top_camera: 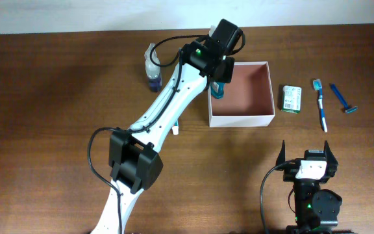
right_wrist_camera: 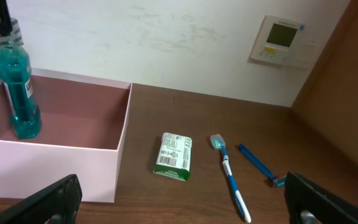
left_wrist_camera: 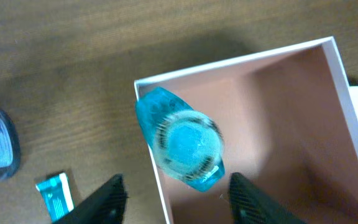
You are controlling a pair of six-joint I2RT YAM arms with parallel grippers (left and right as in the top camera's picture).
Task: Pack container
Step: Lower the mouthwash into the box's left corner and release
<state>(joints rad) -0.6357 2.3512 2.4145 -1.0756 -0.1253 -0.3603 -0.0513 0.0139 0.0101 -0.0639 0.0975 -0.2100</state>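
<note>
Sitting on the brown table (top_camera: 44, 97), the container (top_camera: 241, 119) holds a teal bottle (right_wrist_camera: 18, 93) upright by its left wall. Left gripper (left_wrist_camera: 176, 180) straddles the bottle top, jaws spread, gap either side. Right gripper (top_camera: 307, 156) wide, holding nothing. Packet (top_camera: 292, 99), toothbrush (top_camera: 321, 107), razor (top_camera: 341, 99) lie right of the container.

Dark wooden table (top_camera: 44, 130) carrying everything. Container (top_camera: 241, 119) sitting right of centre, open top facing up. Green-white packet (top_camera: 291, 99) lying just beside its right wall, not touching. Toothbrush (top_camera: 320, 104) lying right of packet, blue razor (top_camera: 343, 99) lying right of that, all near each other. Blue bottle (top_camera: 153, 79) standing left of container. Small teal sachet (left_wrist_camera: 55, 194) lying near bottle, outside container's left wall.
</note>
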